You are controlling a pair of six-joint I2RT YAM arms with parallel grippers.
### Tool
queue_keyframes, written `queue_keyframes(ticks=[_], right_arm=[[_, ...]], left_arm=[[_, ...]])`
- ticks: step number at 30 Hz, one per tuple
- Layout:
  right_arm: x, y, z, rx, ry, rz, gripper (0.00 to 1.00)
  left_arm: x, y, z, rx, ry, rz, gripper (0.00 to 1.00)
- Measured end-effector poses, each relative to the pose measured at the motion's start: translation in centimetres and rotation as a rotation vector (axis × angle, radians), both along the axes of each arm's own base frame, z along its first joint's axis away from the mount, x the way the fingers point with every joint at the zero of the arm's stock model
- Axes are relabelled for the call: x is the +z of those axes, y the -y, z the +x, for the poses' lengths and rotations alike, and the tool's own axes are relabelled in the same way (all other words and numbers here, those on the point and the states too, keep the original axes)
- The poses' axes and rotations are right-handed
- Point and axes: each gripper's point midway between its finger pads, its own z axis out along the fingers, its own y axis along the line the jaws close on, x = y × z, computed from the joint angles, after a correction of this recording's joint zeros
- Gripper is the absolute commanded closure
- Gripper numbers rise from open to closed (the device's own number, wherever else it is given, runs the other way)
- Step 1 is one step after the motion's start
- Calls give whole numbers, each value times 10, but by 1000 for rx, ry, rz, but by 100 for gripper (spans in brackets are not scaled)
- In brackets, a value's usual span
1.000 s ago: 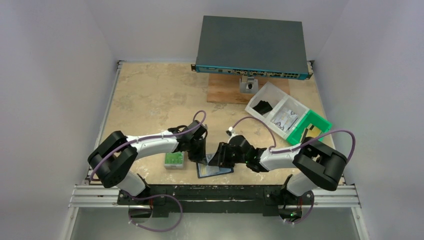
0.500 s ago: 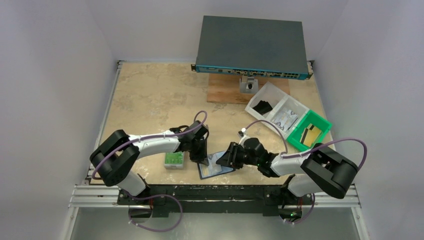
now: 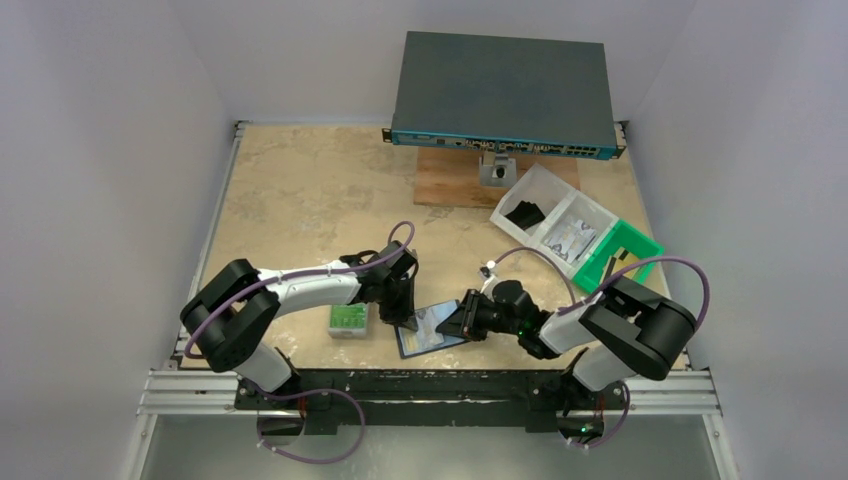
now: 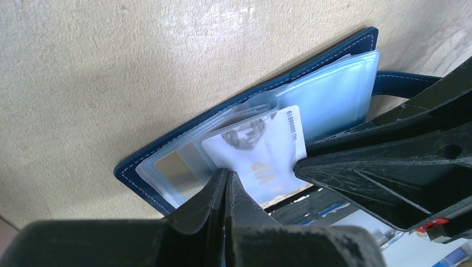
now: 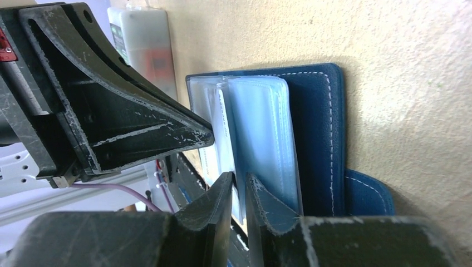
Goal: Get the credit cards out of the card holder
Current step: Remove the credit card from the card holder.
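Left wrist view: credit card point(image 4: 261, 156) gripped at open card holder point(image 4: 334, 97)

Left pincer point(image 4: 225, 177) is closed on the edge of the credit card, printed with digits and, faintly, what looks like "VIP". The card holder lies spread open on the mottled beige counter point(image 4: 111, 72), at its near edge. Right pincer point(image 5: 239, 181) is closing on the holder's clear inner leaves. A grey case point(image 3: 347, 319) with a green label lies near the left pincer. White walls point(image 3: 100, 150) enclose the counter.

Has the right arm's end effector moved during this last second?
Yes. The right end effector has slid rightward, away from the green-labelled case, and slightly nearer the table's front rail.
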Motion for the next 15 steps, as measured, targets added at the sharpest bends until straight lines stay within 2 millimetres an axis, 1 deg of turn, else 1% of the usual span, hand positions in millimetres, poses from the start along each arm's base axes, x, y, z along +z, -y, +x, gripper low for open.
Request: queue_keyframes(ticks=[2, 7, 15], right_arm=[[1, -1, 0, 4, 0, 10, 87], [4, -4, -1, 16, 4, 27, 100], [5, -2, 0, 12, 14, 17, 100]], left_arm=[[0, 0, 0, 0, 0, 0, 100], [0, 0, 0, -1, -2, 2, 100], [0, 0, 0, -1, -2, 4, 100]])
